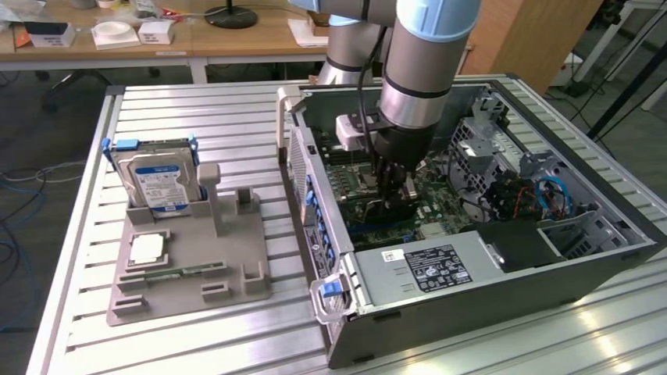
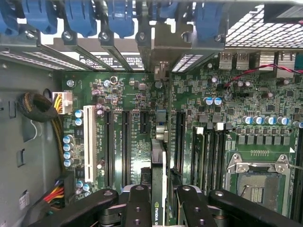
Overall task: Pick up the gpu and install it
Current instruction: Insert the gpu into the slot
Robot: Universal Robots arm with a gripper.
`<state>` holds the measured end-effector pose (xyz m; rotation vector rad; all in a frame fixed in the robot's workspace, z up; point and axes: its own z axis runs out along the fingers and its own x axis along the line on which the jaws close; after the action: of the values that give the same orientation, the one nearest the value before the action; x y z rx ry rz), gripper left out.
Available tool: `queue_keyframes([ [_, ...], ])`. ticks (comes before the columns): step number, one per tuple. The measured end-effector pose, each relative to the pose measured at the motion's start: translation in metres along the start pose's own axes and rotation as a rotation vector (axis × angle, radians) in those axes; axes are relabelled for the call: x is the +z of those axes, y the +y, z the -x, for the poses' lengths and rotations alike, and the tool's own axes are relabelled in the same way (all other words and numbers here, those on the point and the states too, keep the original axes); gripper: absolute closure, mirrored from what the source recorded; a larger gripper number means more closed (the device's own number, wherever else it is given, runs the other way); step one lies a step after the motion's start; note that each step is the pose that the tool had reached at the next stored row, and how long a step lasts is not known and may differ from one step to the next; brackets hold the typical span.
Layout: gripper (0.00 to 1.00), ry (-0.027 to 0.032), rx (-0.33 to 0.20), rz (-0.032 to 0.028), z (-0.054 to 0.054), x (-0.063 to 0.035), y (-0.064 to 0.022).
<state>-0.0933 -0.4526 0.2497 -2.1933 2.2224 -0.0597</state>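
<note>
We see our gripper (image 2: 157, 201) clamped on the gpu (image 2: 157, 170), held edge-on between its fingers (image 2: 138, 208) and reaching ahead to the green motherboard (image 2: 137, 94) and its black slots. Around us stands the open computer case (image 1: 625, 234); well outside it, a hard drive (image 1: 156, 181) sits on a grey holder (image 1: 187, 281).

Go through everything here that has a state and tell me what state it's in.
gripper: shut on the gpu, down inside the computer case
gpu: held edge-on over the motherboard slots
computer case: lying on its side, panel off
hard drive: standing upright in the grey holder
grey holder: flat on the table
</note>
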Motion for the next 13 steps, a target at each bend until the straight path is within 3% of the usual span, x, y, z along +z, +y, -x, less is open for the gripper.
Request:
queue_keyframes([
  [13,0.74,0.0003,0.000,0.0002,0.0000,0.0035,0.0002],
])
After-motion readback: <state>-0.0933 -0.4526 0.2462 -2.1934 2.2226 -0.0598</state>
